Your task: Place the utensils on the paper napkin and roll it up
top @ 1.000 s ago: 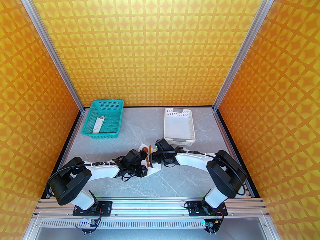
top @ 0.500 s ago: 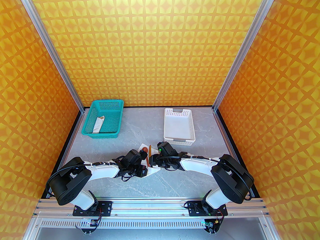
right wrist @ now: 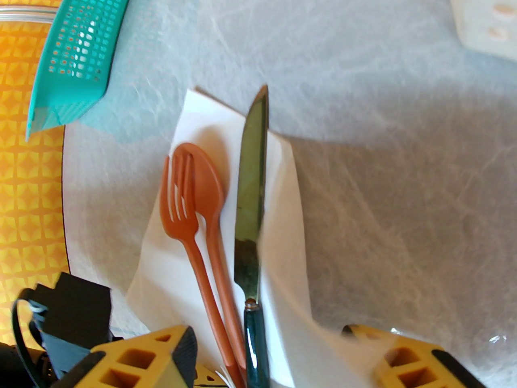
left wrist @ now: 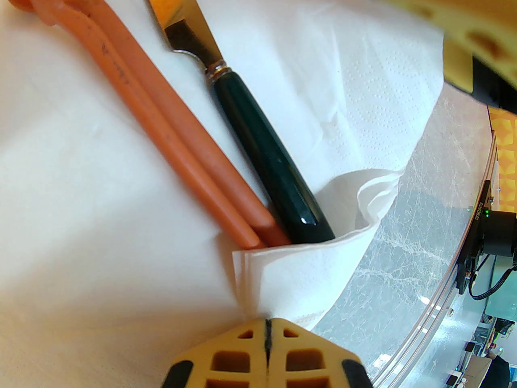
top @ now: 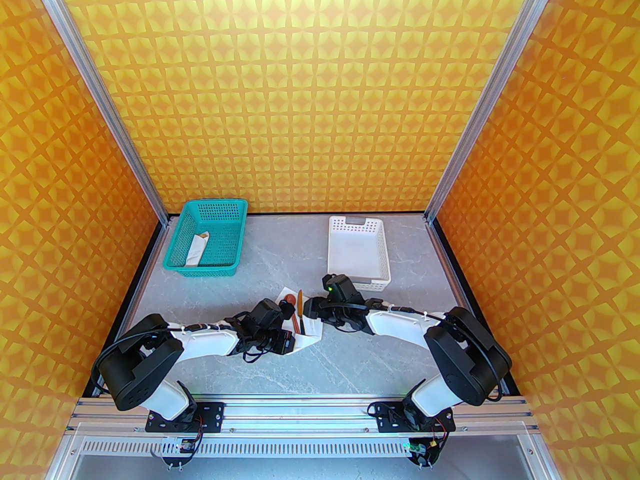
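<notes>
The white paper napkin [right wrist: 282, 233] lies on the grey table between the two arms. On it lie the utensils side by side: an orange fork [right wrist: 179, 216] over a reddish-brown spoon [right wrist: 208, 184], and to their right a knife [right wrist: 252, 184] with a dark handle [left wrist: 266, 168]. The napkin's near corner [left wrist: 307, 269] is folded up over the handle ends, and my left gripper [left wrist: 266, 327] is shut on that fold. My right gripper [right wrist: 282, 362] is open, with one finger on each side of the handles and the napkin's right half.
A teal basket [top: 207, 240] at the back left holds a slim white paper tube [top: 196, 250]. A white perforated basket [top: 357, 253] stands at the back right, close behind my right wrist. Orange patterned walls enclose the table.
My right arm has drawn back to the right, its wrist now nearer the white basket, uncovering more of the napkin. The left arm has stayed still.
</notes>
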You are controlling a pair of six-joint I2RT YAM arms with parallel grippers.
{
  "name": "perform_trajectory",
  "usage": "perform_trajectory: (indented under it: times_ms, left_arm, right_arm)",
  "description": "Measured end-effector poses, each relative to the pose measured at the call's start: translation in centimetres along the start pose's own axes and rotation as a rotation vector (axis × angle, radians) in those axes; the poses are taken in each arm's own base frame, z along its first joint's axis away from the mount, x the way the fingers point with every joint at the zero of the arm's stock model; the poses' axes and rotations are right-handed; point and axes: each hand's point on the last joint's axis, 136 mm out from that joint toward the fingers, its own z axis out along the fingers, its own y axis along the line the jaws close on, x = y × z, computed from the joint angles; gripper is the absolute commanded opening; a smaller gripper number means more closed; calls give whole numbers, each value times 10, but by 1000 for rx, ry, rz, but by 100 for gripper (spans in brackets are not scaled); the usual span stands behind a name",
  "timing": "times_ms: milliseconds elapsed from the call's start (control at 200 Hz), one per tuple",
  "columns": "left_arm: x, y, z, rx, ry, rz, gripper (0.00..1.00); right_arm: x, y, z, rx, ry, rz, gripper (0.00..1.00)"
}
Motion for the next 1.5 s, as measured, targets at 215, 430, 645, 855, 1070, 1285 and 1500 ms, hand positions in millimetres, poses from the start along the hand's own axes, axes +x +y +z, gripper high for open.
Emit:
perform_trajectory:
  times_ms: [215,430,645,855,1070,1285,1500]
  left_arm:
    - [0,0,0,0,0,0,3]
    - [0,0,0,0,0,0,3]
    - [0,0,0,-4,2,1,3]
    - [0,1,0,-5,3,1,3]
    - [0,0,0,-6,3,1,3]
    - [0,1,0,-7,3,1,3]
    - [0,1,0,-9,2,1,2]
  right_arm:
    - [-6,6,-9,9,-6,-55,55]
    - [-4,0,-14,47,5,-83,30]
    - [-3,-4,-16,80,18,-108,5]
    - [2,2,-16,44,43,-111,2]
    - [2,16,-15,-34,46,-94,2]
    - [4,25,-12,-85,51,-60,2]
    - [10,38,-5,-124,62,-41,2]
